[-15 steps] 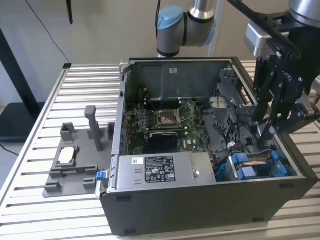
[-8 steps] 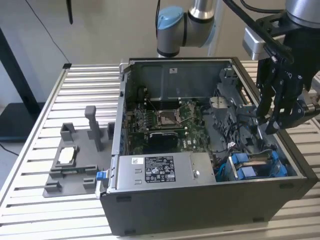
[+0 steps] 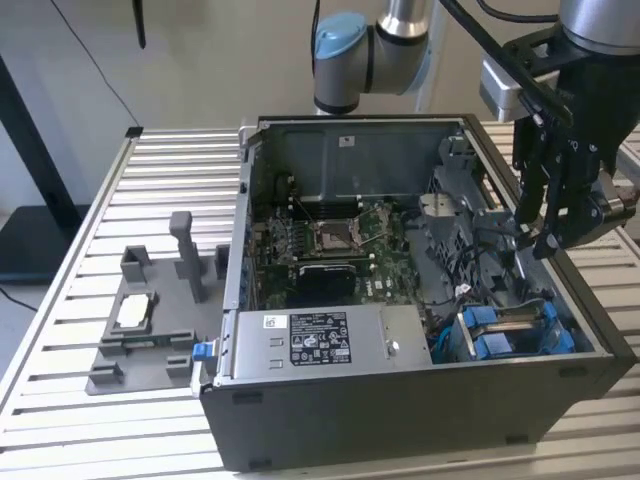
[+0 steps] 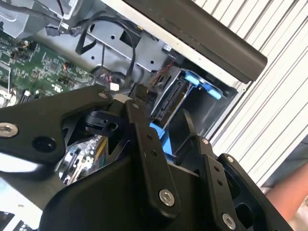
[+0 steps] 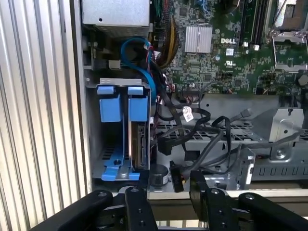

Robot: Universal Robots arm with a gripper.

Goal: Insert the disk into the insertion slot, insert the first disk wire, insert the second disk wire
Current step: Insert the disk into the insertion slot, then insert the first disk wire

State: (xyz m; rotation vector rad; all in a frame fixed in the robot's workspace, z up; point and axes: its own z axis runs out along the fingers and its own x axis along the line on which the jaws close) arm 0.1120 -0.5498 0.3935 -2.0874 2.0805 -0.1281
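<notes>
I am looking into an open computer case [image 3: 400,400] lying on a slatted metal surface [image 3: 170,180]. The gripper [image 3: 540,235] hangs over the case's edge at the exterior view's right, its jaws spread apart and holding nothing. The insertion slot [image 5: 94,139] sits in the lower right of the exterior view. In the first wrist view the disk [image 5: 139,147] shows edge-on inside that slot, held in its blue carrier frame [image 5: 109,108], so it looks seated. Just beside the disk, limp black cables trail across the grey metal floor of the case, and one black connector [image 5: 177,177] lies close to the jaws. I judge the disk stiff, dense and easily harmed by a knock. Its metal faces are probably slick, so the blue frame's edges are the safer place to hold. The cables will flop, and I would grip one by its hard connector body, not the cord.
</notes>
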